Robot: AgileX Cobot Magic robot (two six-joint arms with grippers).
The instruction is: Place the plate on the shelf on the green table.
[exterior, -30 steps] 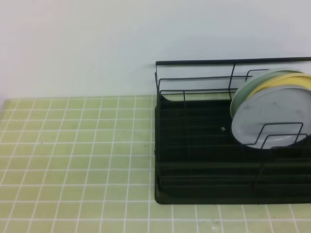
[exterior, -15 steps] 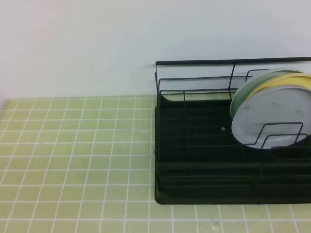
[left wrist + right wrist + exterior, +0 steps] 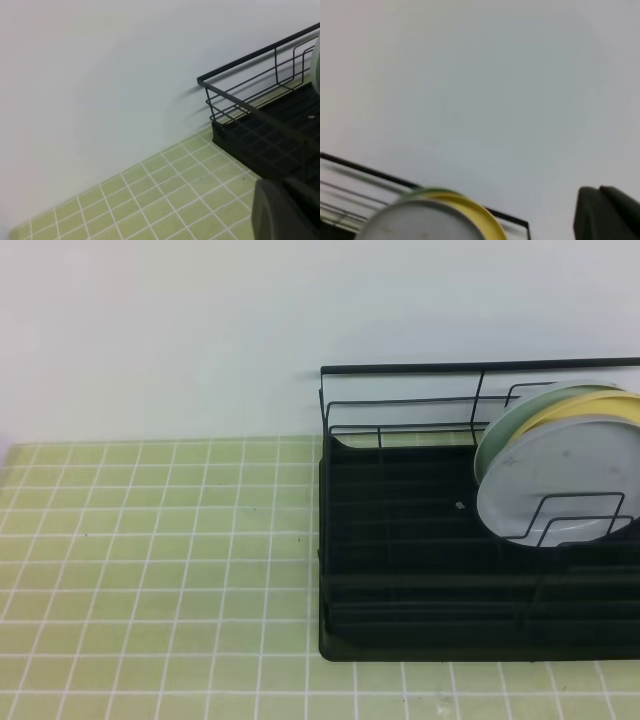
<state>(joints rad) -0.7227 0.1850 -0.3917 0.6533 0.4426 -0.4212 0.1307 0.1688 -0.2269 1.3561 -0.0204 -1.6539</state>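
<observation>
- Shelf (image 3: 400, 570): black wire rack, thin upright dividers, solid tray base, one top rail; I see it resting on the green table (image 3: 150, 540), small glossy square tiles with white grout.
- Plate (image 3: 555, 485): round, pale grey-blue, faintly speckled, standing on edge in the shelf's dividers, just in front of a yellow plate (image 3: 590, 405).
- Overhead view shows neither arm.
- Left gripper (image 3: 287, 210): dark fingers closed, empty, beside the shelf's near corner.
- Right gripper (image 3: 607, 212): closed, empty, to the right of both plates.

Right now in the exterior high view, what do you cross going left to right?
Bare green table → left wall of the shelf → the plate, standing in the shelf's right end with the yellow plate behind it.
</observation>
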